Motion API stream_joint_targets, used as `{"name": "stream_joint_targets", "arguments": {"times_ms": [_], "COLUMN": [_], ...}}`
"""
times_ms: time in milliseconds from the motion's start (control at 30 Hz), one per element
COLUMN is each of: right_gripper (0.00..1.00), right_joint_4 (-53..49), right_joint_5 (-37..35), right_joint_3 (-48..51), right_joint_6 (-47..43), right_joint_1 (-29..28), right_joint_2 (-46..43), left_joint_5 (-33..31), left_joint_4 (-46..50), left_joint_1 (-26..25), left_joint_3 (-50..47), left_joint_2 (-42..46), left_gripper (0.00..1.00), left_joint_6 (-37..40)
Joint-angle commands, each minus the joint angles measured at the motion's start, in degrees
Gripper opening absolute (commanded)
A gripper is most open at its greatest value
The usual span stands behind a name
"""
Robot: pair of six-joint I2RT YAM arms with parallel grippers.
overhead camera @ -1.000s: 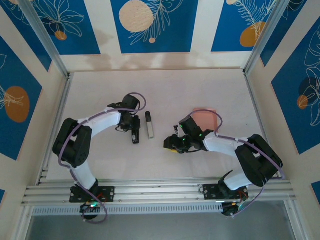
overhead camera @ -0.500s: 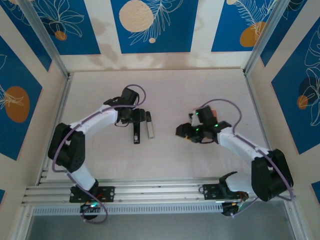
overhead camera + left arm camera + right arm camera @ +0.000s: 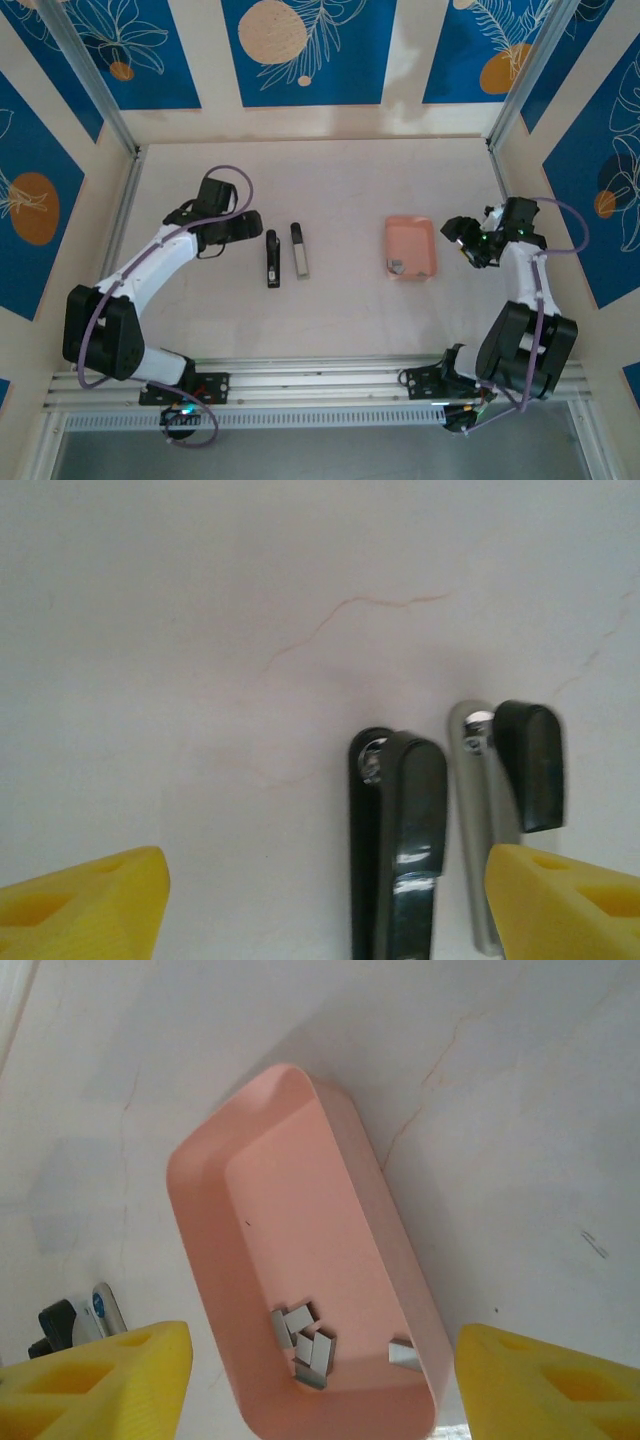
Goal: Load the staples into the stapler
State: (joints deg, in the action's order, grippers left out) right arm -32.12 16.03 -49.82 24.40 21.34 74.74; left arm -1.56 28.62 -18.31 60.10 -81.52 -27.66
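- Plainly, the hands have already worked at a stapler and are now drawing back; the staples (image 3: pixel 305 1345) lie as a small loose cluster at the lower end of the pink tray (image 3: pixel 300 1220), in the lower middle of the right wrist view, with one more bit against the tray's right wall.
- The right gripper (image 3: pixel 323 1360) hangs to the right of that tray with its yellow fingers spread wide at the bottom corners of the frame, and it carries nothing.
- Two staplers lie on the table (image 3: pixel 200 630) side by side, a black one (image 3: pixel 400 850) and a grey one with a black top, at the lower right of the left wrist view.
- The left gripper (image 3: pixel 327 880) is wide apart too, and empty.
- In the top view, the staplers sit left of centre and the tray right of centre, well apart.
- Left to do, as I judge it: finish drawing the hands back.
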Motion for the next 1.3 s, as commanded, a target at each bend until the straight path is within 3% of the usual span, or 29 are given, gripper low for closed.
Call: {"name": "stream_joint_targets", "arguments": {"times_ms": [0,367,733,900,1067,1267], "right_gripper": [0.7,0.7,0.7,0.71,0.71,0.71], "right_joint_4": [4.1,9.6,10.0,7.4,4.0,5.7], "right_joint_5": [5.5,4.6,1.5,-3.6,-6.7,-4.5], "right_joint_3": [-1.1,-6.3,-8.7,-8.9,-7.1,-0.8], "right_joint_6": [-1.8,-4.2,2.9,6.1,6.5,11.2], "right_joint_1": [-0.8,-7.8,-23.8,-30.0,-30.4,-31.2], "right_joint_2": [5.1,20.9,24.2,23.6,19.6,12.3], "left_joint_5": [0.5,1.0,1.1,1.2,1.2,1.3], "left_joint_4": [-1.7,-3.3,-3.5,-3.2,-3.3,-5.6], "left_joint_1": [1.4,3.5,4.0,4.1,4.4,4.9], "left_joint_3": [-2.0,-4.0,-3.6,-3.5,-3.9,-4.9], "left_joint_2": [0.8,0.3,-1.0,-0.7,-0.4,0.1], "left_gripper": [0.83,0.84,0.84,0.85,0.85,0.87], "left_joint_6": [1.4,1.9,1.9,2.1,2.6,2.4]}}
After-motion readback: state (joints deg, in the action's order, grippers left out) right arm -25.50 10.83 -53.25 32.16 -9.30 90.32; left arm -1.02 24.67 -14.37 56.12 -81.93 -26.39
